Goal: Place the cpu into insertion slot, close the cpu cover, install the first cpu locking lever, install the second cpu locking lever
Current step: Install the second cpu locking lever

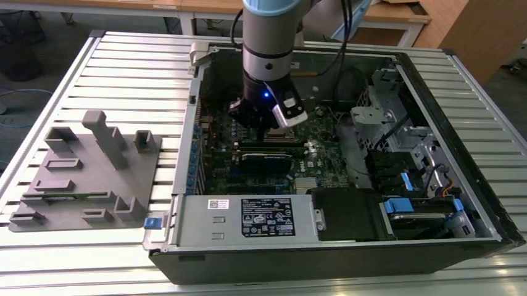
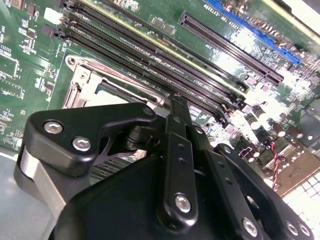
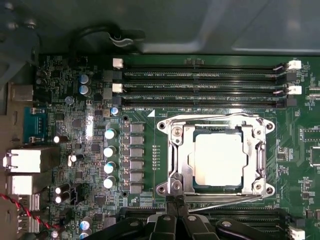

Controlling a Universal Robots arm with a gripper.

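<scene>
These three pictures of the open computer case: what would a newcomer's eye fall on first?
Probably the grey robot arm reaching down into the open black computer case, its black tool low over the green motherboard. In the first wrist view, the small square silvery-grey cpu stands out, seated in the socket with the thin metal cpu cover lying around it. The tool's fingertips sit at the frame's edge.

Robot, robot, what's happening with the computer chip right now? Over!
Gripper low at socket edge. Cpu seated in insertion slot, cpu cover down around it. Nothing in the way.

1 cpu [image 3: 219, 160], 1 cpu cover [image 3: 176, 155]
</scene>
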